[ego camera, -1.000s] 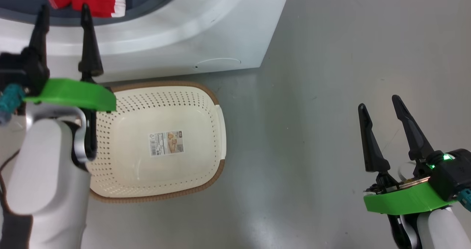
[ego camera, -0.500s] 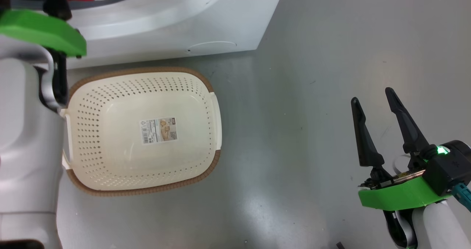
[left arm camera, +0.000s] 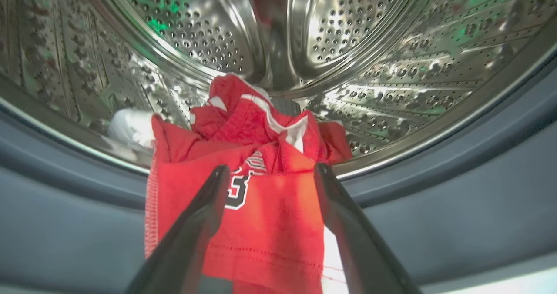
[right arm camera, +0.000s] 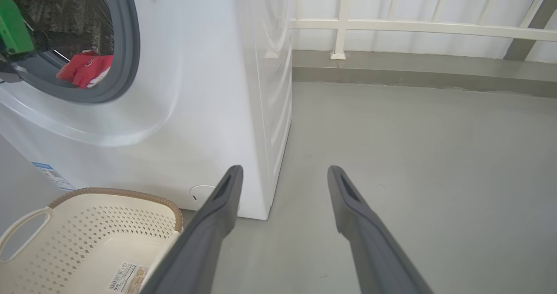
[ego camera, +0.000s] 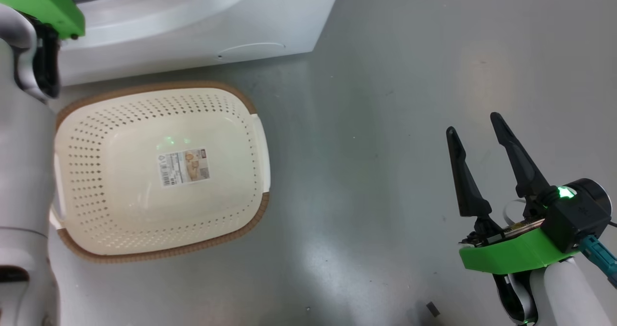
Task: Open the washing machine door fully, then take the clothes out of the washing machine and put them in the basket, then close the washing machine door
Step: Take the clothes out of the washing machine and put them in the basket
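Red white-trimmed jersey clothes (left arm camera: 261, 224) are framed by the spread left gripper (left arm camera: 272, 168) for pinching, with the cream perforated basket (ego camera: 144, 108) set at their 6 o'clock.

One washing machine (ego camera: 193, 36), one basket (ego camera: 159, 86), one heap of clothes (left arm camera: 270, 215)

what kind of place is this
Probably a laundry or utility corner, maybe a balcony: a white front-loading washing machine with red clothes in its drum, a basket on the bare grey floor, and a white railing behind.
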